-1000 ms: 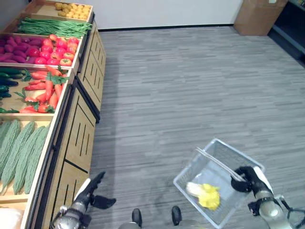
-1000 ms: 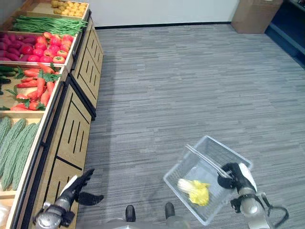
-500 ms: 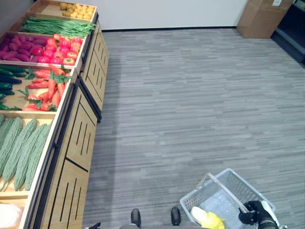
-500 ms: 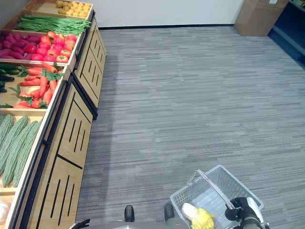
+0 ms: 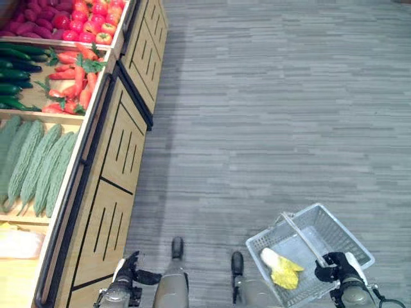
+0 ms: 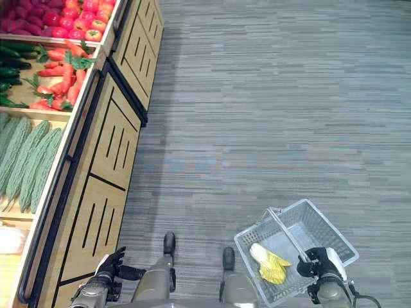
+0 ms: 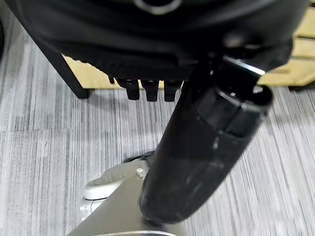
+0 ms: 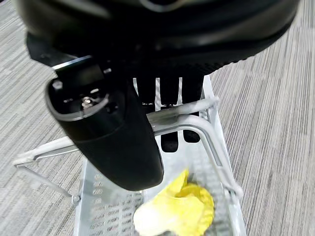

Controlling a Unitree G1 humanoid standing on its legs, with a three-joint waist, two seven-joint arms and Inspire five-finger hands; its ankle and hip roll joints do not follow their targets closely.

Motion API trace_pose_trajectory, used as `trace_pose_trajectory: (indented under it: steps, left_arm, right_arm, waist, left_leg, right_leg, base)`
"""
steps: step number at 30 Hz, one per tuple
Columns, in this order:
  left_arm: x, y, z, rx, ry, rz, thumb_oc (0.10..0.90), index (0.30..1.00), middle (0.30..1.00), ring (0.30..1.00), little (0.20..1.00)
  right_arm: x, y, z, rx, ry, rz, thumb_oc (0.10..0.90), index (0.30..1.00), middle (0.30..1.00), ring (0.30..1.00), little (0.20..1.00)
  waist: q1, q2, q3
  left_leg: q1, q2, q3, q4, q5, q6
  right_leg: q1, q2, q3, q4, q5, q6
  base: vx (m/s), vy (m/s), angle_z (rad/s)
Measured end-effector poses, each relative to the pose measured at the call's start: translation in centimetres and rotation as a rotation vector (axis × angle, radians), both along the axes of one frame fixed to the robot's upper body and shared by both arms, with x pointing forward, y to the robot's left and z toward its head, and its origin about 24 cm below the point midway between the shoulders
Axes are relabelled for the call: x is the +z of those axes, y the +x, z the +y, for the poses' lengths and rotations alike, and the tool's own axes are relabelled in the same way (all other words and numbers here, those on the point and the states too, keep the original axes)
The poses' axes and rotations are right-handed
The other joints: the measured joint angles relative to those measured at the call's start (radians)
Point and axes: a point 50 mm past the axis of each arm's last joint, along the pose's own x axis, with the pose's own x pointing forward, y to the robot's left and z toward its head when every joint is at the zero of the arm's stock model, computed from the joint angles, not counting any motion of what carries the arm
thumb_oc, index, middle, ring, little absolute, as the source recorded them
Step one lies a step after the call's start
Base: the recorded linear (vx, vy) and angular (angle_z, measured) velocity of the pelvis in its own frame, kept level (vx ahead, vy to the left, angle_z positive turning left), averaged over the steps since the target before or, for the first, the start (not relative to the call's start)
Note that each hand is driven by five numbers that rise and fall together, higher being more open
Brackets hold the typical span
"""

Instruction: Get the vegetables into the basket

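A grey plastic basket [image 5: 347,231] hangs low over the floor at my right side. My right hand [image 5: 334,267] is shut on the basket's handle [image 8: 196,125], with its fingers curled round the bar. Inside lies a yellow and white leafy cabbage [image 5: 278,269], also seen as the cabbage [image 8: 177,212] past the hand. My left hand [image 5: 128,270] hangs open beside the wooden stand and holds nothing. On the stand lie green bitter gourds [image 5: 33,163], orange carrots [image 5: 74,80], dark cucumbers [image 5: 15,84] and red tomatoes [image 5: 90,15].
The long wooden produce stand [image 5: 119,167] with slatted panels runs along my left. A pale wrapped item [image 5: 19,244] sits in its nearest bin. Grey striped carpet [image 5: 276,115] stretches ahead and to the right.
The whole picture has shifted, so the camera has moved and now looks more steeply down. My right hand keeps hold of the basket handle. My left hand shows again at the lower left.
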Motion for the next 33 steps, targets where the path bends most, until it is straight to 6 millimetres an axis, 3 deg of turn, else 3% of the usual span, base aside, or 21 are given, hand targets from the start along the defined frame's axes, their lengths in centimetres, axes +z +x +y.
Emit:
trace_pose_trajectory:
  steps: [2,3,4,8,10,11,14,16,19,20,22,24,26,27,28,29,33]
  left_arm:
    - [-0.3,-0.8,-0.4,0.007,-0.014,0.017,0.9,1.0,1.0,1.0,1.0]
    - [-1.0,-2.0,-1.5,0.015,-0.047,0.043,0.9,1.0,1.0,1.0,1.0]
    - [-0.8,-1.7,-1.5,-0.008,-0.042,0.039,0.9,1.0,1.0,1.0,1.0]
    - [0.3,-0.1,0.5,-0.087,0.016,0.002,0.9,1.0,1.0,1.0,1.0]
    - [1.2,1.8,0.8,-0.107,0.028,-0.062,0.9,1.0,1.0,1.0,1.0]
    - [1.3,2.0,1.0,-0.111,0.03,-0.065,0.9,1.0,1.0,1.0,1.0]
    - [1.3,1.7,1.1,-0.125,0.019,-0.051,0.9,1.0,1.0,1.0,1.0]
    - [1.0,1.0,1.2,-0.119,0.019,-0.028,0.9,1.0,1.0,1.0,1.0]
    - [0.9,0.7,1.3,-0.116,0.018,-0.017,0.9,1.0,1.0,1.0,1.0]
    - [0.7,0.4,1.0,-0.111,0.008,-0.005,0.9,1.0,1.0,1.0,1.0]
    - [0.2,-0.3,0.5,-0.098,-0.007,0.028,0.9,1.0,1.0,1.0,1.0]
    - [-0.1,-0.7,0.2,-0.072,-0.028,0.035,0.9,1.0,1.0,1.0,1.0]
    - [-0.8,-2.9,-0.3,-0.044,-0.052,0.081,0.9,1.0,1.0,1.0,1.0]
    - [-1.4,-3.5,-1.9,-0.036,-0.095,0.096,0.9,1.0,1.0,1.0,1.0]
    - [-1.7,-3.5,-2.5,-0.024,-0.103,0.105,0.9,1.0,1.0,1.0,1.0]
    - [-1.8,-3.4,-3.2,-0.025,-0.131,0.096,0.9,1.0,1.0,1.0,1.0]
    - [-1.5,-2.0,-3.5,-0.038,-0.148,0.061,0.9,1.0,1.0,1.0,1.0]
  right_arm:
    - [-0.1,-0.3,0.0,-0.016,0.001,0.005,0.4,0.3,0.3,0.3,0.3]
    - [-0.3,-1.0,-0.4,-0.049,0.005,0.019,0.4,0.3,0.3,0.3,0.3]
    - [-0.7,-1.5,0.0,-0.074,0.034,0.032,0.4,0.3,0.3,0.3,0.3]
    - [-1.1,-2.3,0.2,-0.115,0.056,0.06,0.4,0.3,0.3,0.3,0.3]
    - [-0.4,-1.2,-0.6,-0.12,0.045,0.026,0.4,0.3,0.3,0.3,0.3]
    - [0.1,0.0,-0.9,-0.11,0.035,-0.005,0.4,0.3,0.3,0.3,0.3]
    - [0.8,1.6,-0.8,-0.076,0.029,-0.054,0.4,0.3,0.3,0.3,0.3]
    - [0.8,1.4,-0.6,-0.052,0.03,-0.062,0.4,0.3,0.3,0.3,0.3]
    - [0.6,1.1,-0.8,-0.057,0.028,-0.043,0.4,0.3,0.3,0.3,0.3]
    - [0.8,1.8,-0.7,-0.052,0.027,-0.052,0.4,0.3,0.3,0.3,0.3]
    - [0.9,2.2,-0.5,-0.035,0.031,-0.068,0.4,0.3,0.3,0.3,0.3]
    - [0.7,1.8,-0.3,-0.04,0.033,-0.056,0.4,0.3,0.3,0.3,0.3]
    - [0.2,-0.1,-0.8,-0.067,0.027,0.0,0.4,0.3,0.3,0.3,0.3]
    - [0.4,0.3,-1.1,-0.08,0.021,-0.002,0.4,0.3,0.3,0.3,0.3]
    - [0.3,0.2,-1.1,-0.095,0.024,0.019,0.4,0.3,0.3,0.3,0.3]
    - [0.1,-0.9,-1.4,-0.098,0.025,0.05,0.4,0.3,0.3,0.3,0.3]
    - [1.5,0.8,-2.1,-0.047,-0.005,-0.036,0.4,0.3,0.3,0.3,0.3]
  waist:
    - [0.012,0.001,-0.001]
    - [0.018,0.02,-0.017]
    - [0.011,-0.009,-0.035]
    - [0.001,-0.061,-0.098]
    - [0.018,-0.083,-0.109]
    - [0.021,-0.08,-0.11]
    - [0.014,-0.08,-0.107]
    - [0.015,-0.074,-0.1]
    - [0.012,-0.068,-0.089]
    - [0.003,-0.054,-0.075]
    - [-0.019,-0.044,-0.048]
    - [-0.024,-0.049,-0.033]
    - [-0.039,-0.055,-0.03]
    - [-0.045,0.006,-0.037]
    - [-0.046,0.022,-0.041]
    - [-0.038,0.042,-0.055]
    - [-0.04,0.041,-0.068]
  left_leg:
    - [0.009,-0.022,-0.004,0.011,0.003,0.012]
    - [0.063,-0.057,0.015,-0.001,0.014,0.054]
    - [0.081,-0.1,0.057,0.007,0.036,0.091]
    - [0.092,-0.164,0.088,0.01,0.015,0.132]
    - [0.094,-0.192,0.118,0.029,-0.021,0.169]
    - [0.101,-0.201,0.14,0.029,-0.035,0.189]
    - [0.133,-0.216,0.156,0.022,-0.059,0.221]
    - [0.17,-0.221,0.153,0.006,-0.075,0.233]
    - [0.176,-0.226,0.135,0.005,-0.098,0.249]
    - [0.178,-0.225,0.13,0.006,-0.099,0.249]
    - [0.197,-0.237,0.127,0.007,-0.087,0.244]
    - [0.23,-0.251,0.113,0.031,-0.153,0.231]
    - [0.353,-0.221,0.059,0.028,-0.232,0.152]
    - [0.36,-0.153,0.051,0.054,-0.242,0.108]
    - [0.367,-0.119,0.04,0.088,-0.24,0.103]
    - [0.37,-0.078,0.034,0.165,-0.218,0.081]
    - [0.313,-0.032,-0.017,0.312,-0.149,-0.023]
  right_leg:
    - [0.036,-0.013,0.036,-0.009,-0.011,0.038]
    - [0.071,-0.03,0.063,-0.006,-0.036,0.057]
    - [0.045,-0.076,0.081,0.051,-0.061,0.083]
    - [-0.026,-0.141,0.093,0.186,-0.057,0.136]
    - [-0.064,-0.168,0.093,0.242,-0.035,0.197]
    - [-0.093,-0.18,0.078,0.286,-0.022,0.218]
    - [-0.161,-0.196,0.067,0.444,-0.016,0.22]
    - [-0.233,-0.204,0.065,0.566,-0.038,0.223]
    - [-0.281,-0.188,0.038,0.458,-0.041,0.213]
    - [-0.296,-0.17,0.023,0.301,-0.017,0.213]
    - [-0.33,-0.166,0.008,0.136,0.078,0.197]
    - [-0.356,-0.171,-0.003,0.046,0.159,0.203]
    - [-0.293,-0.144,-0.034,0.016,0.248,0.157]
    - [-0.278,-0.087,-0.064,0.039,0.252,0.143]
    - [-0.251,-0.064,-0.092,0.058,0.245,0.114]
    - [-0.192,-0.028,-0.12,0.056,0.199,0.059]
    - [-0.159,0.027,-0.14,0.069,0.15,-0.003]
  base:
    - [0.34,0.403,-0.65]
    - [0.29,0.434,-0.95]
    - [0.2,0.331,-0.85]
    - [0.07,0.174,-0.18]
    - [0.1,0.342,-0.38]
    - [0.11,0.339,-0.57]
    - [0.11,0.172,-0.28]
    - [0.11,0.057,-0.09]
    - [0.18,0.012,0.1]
    - [0.13,-0.038,0.12]
    - [0.27,-0.115,0.29]
    - [0.29,-0.131,0.47]
    - [0.44,-0.37,0.59]
    - [0.43,-0.503,0.27]
    - [0.29,-0.429,0.3]
    - [0.27,-0.395,0.35]
    - [0.14,-0.253,0.04]
